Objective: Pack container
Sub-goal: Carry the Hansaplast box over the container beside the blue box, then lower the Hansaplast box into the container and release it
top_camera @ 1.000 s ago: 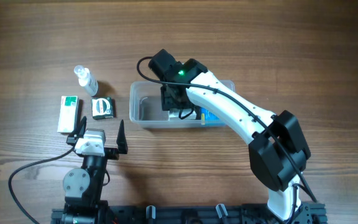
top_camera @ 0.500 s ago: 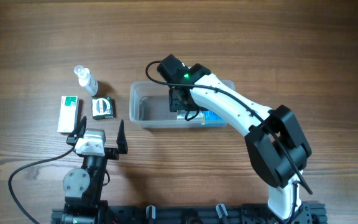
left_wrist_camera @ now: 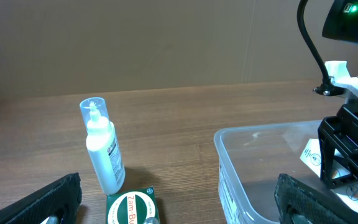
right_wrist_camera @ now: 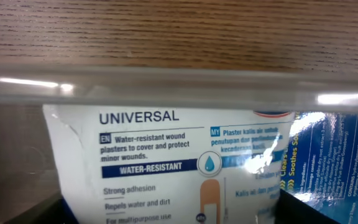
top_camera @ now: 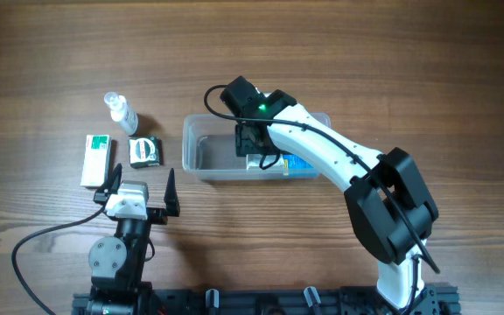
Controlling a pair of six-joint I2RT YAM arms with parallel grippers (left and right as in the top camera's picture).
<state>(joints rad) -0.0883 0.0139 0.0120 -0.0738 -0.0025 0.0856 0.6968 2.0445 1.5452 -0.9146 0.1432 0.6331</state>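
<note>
From overhead, the container (top_camera: pixel 201 156) sits mid-frame on the wooden table (top_camera: pixel 392 52). The right gripper (top_camera: pixel 254 150) reaches down inside it; whether it clamps anything cannot be told. At lower left, the left gripper (top_camera: pixel 140 186) has its fingers apart, below a white-and-green box (top_camera: pixel 96 160), a small green box (top_camera: pixel 144 150) and a bottle (top_camera: pixel 121 111). The left wrist view has the bottle upright at left and the container at right. The right wrist view shows a plaster box (right_wrist_camera: pixel 166 168) behind the clear wall, with a blue pack (right_wrist_camera: pixel 334 165) at its right.
</note>
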